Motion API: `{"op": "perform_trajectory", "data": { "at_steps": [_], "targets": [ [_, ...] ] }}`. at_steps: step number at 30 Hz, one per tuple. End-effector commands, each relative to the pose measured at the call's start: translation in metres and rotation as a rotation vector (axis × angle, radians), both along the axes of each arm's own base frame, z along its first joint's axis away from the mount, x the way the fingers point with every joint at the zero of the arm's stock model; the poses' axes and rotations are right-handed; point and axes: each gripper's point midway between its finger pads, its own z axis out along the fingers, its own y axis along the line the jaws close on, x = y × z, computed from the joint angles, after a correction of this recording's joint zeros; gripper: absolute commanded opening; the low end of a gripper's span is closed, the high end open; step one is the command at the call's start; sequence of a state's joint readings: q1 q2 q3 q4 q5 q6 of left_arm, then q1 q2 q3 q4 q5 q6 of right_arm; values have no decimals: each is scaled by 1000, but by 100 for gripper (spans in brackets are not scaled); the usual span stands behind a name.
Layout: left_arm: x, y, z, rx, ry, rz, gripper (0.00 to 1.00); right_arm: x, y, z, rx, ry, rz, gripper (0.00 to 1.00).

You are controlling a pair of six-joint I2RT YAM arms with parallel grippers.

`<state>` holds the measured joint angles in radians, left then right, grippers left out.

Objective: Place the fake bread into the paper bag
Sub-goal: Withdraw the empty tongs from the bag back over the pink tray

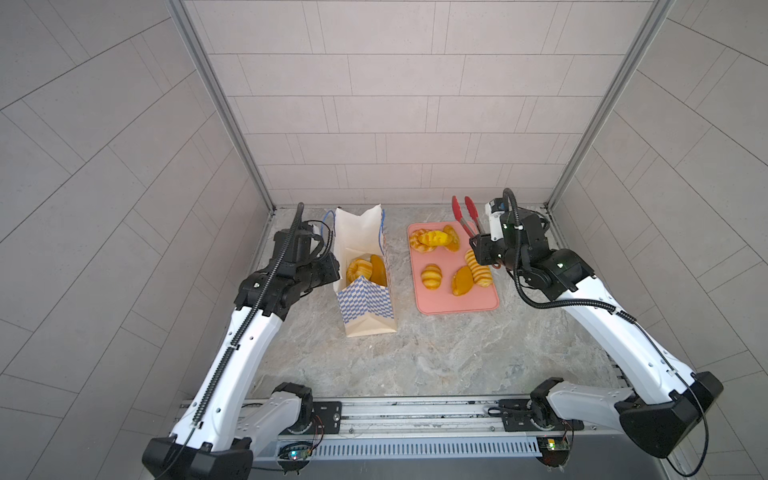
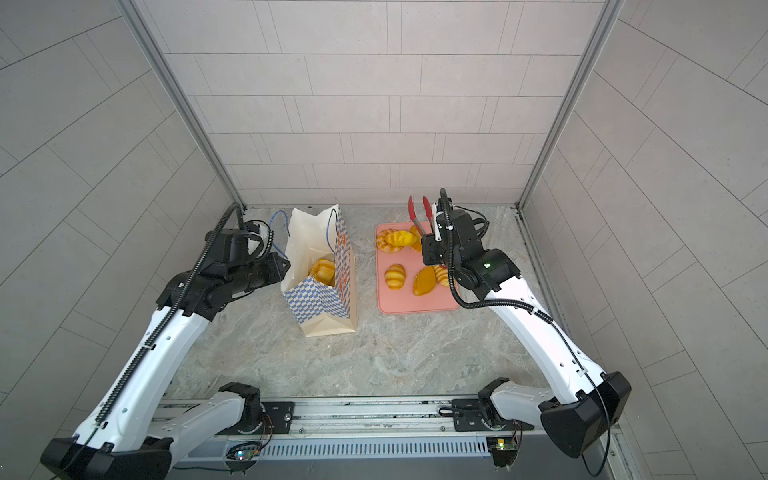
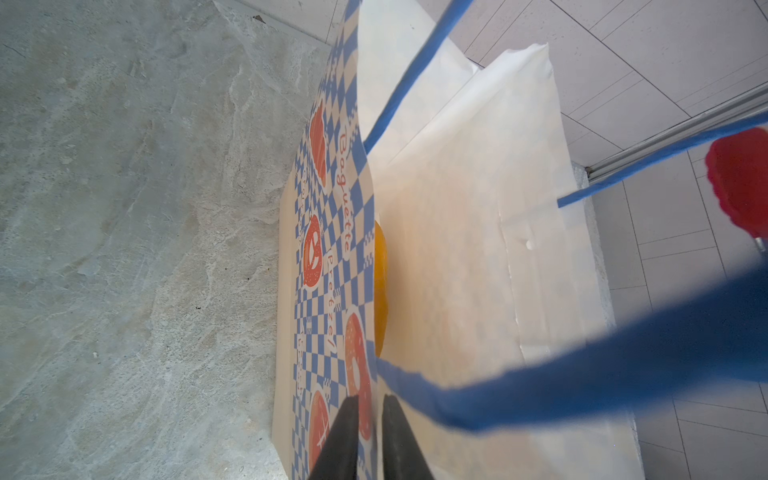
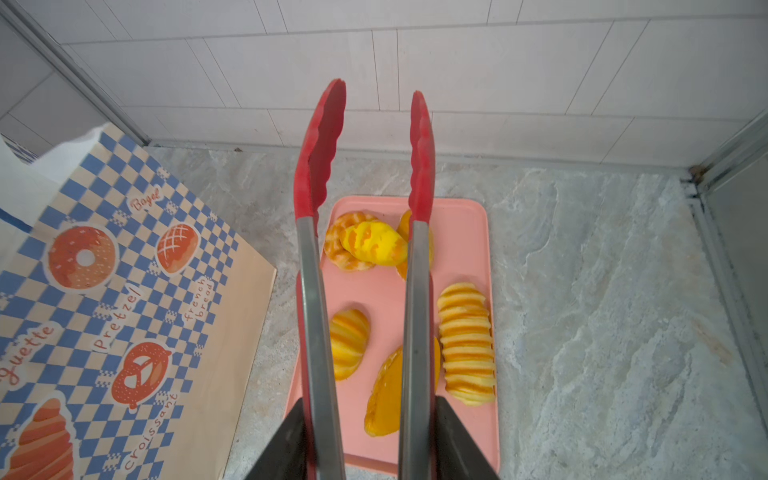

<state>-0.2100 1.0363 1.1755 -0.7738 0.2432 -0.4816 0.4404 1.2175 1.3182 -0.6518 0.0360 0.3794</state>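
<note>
Grey tiled walls close in a marbled counter [image 1: 415, 365]. Toward its back edge, left of the middle, a paper bag [image 1: 365, 303] stands upright with its mouth open. Just beside it, nearer the back right corner, lies a pink tray [image 1: 457, 309].

The left gripper [image 3: 370, 401] is pinched together on the rim of the bag wall facing it, I'd guess to steady the bag and hold the mouth wide for loading. The right gripper [image 4: 369, 403] is clamped on the metal arms of a pair of tongs [image 1: 471, 218]. Their red tips stand apart, empty, in the air above the tray's far end.

Two pieces of toy bread [image 1: 360, 269] already sit inside the bag. The rest lie on the tray, some piled at its far end. To me the tongs look poised for the next pick.
</note>
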Motion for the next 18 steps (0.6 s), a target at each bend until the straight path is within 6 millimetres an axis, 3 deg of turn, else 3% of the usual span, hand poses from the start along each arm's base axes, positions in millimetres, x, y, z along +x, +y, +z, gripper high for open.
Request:
{"op": "perform_trajectory", "data": {
  "at_steps": [1,9,18],
  "targets": [
    [0,0,4,6,-15,-7,19,-9,-4,-9,50,48,-16,44],
    [2,-2,1,3,-12,-11,19,-41,-12,-50,75,174,-23,43],
    [4,-4,-2,-5,-11,-20,19,-80,-18,-74,138,266,-32,43]
  ]
}}
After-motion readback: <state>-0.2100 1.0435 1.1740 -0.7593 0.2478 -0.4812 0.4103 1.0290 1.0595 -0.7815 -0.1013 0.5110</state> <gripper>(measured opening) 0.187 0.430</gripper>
